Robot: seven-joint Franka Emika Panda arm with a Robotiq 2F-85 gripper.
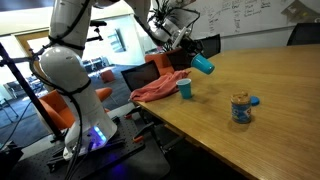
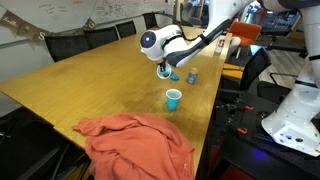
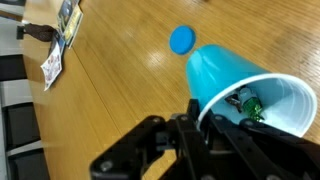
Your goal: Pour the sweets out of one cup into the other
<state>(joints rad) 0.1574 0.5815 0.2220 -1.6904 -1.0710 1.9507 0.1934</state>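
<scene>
My gripper (image 1: 188, 52) is shut on the rim of a blue cup (image 1: 203, 65) and holds it tilted on its side above the wooden table. In the wrist view the gripper (image 3: 203, 125) pinches the wall of this cup (image 3: 232, 72). Wrapped sweets (image 3: 250, 103) lie inside its white interior near the mouth. A second blue cup (image 1: 185, 89) stands upright on the table just below the held one. It also shows in an exterior view (image 2: 174, 98), in front of the gripper (image 2: 165, 68).
A red cloth (image 1: 158, 90) lies at the table's edge beside the standing cup and also shows in an exterior view (image 2: 135, 145). A jar (image 1: 240, 109) with a blue lid (image 1: 254, 101) beside it stands further along. A blue disc (image 3: 182, 39) lies on the table in the wrist view.
</scene>
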